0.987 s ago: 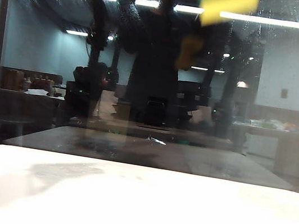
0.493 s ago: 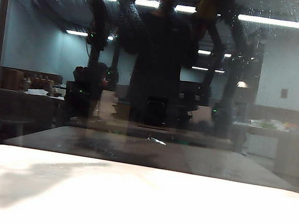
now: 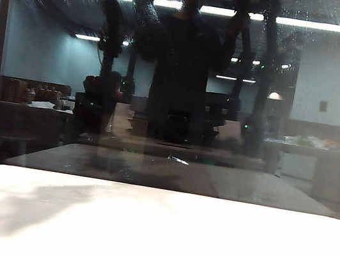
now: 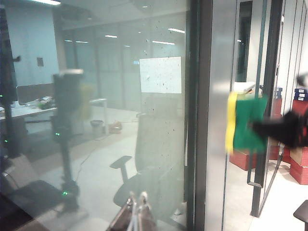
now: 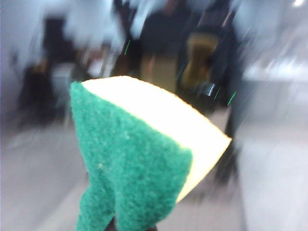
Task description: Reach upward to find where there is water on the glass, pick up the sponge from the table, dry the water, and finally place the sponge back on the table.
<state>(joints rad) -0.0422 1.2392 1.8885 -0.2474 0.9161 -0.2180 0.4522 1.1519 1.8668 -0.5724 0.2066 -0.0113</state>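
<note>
Held back from the glass point(image 4: 159, 120), the right end effector point(image 4: 276, 131) is clenched on the sponge point(image 4: 243, 122), a blurred dark shape gripping it from the side. That sponge shows its green scouring layer and a yellow foam edge, held upright just beside the pane's dark vertical frame bar point(image 4: 197, 115). From the right wrist, the sponge point(image 5: 139, 154) fills the view, pinched at its waist, with the green face forward and yellow foam behind. In front of the glass as well, the left end effector point(image 4: 137, 211) shows only metal finger tips standing close together; it is clenched on nothing. Below the glass point(image 3: 176, 89), the white table point(image 3: 153, 235) lies bright, with the arms in the exterior view only as dark reflections.
</note>
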